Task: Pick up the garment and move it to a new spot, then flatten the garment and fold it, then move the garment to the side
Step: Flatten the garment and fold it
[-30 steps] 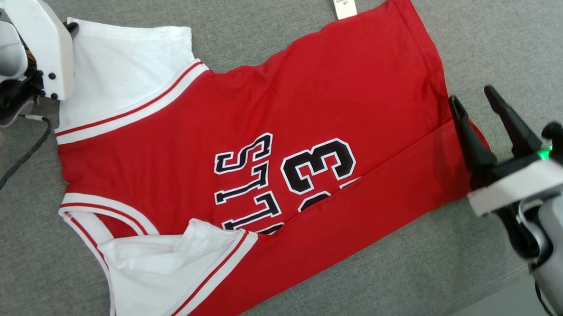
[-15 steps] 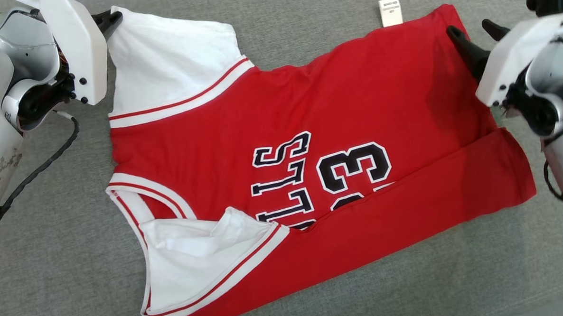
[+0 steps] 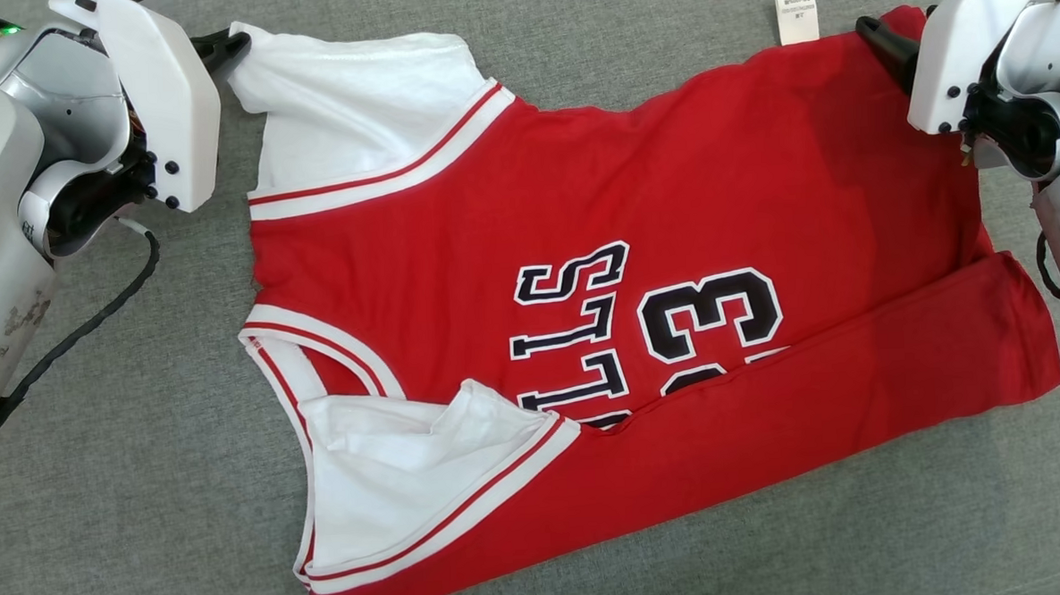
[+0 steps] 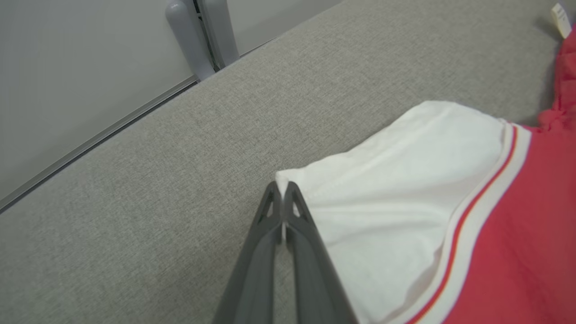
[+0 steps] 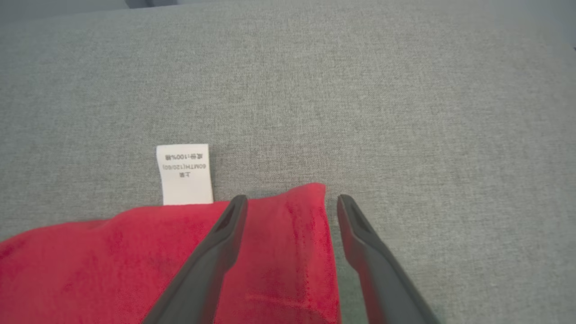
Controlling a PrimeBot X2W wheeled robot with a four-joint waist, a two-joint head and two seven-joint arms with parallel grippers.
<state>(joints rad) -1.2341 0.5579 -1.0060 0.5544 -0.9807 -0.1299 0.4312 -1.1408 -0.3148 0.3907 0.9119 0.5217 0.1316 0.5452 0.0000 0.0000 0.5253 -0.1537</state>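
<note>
The garment (image 3: pixel 633 195) is a red jersey with white sleeves and black lettering, lying spread on the grey surface with its near side folded over. At the far left, my left gripper (image 3: pixel 235 47) is shut on the corner of the white sleeve (image 4: pixel 396 180); in the left wrist view the left gripper (image 4: pixel 282 191) has its tips closed on that corner. My right gripper (image 5: pixel 291 201) stands open at the far right, one finger over the red hem corner (image 5: pixel 288 234) and the other just beside it. In the head view a white wrist housing partly hides the right gripper (image 3: pixel 894 33).
A white care label (image 3: pixel 796 16) sticks out from the far hem, left of my right fingers (image 5: pixel 225 234). The grey padded surface (image 3: pixel 145 493) runs all around the jersey. Its edge, with a grey post (image 4: pixel 189 40) beyond it, lies past the sleeve.
The head camera has shifted. My right gripper has gone from the near part of the hem up to its far corner. My left gripper has stayed shut on the white sleeve corner.
</note>
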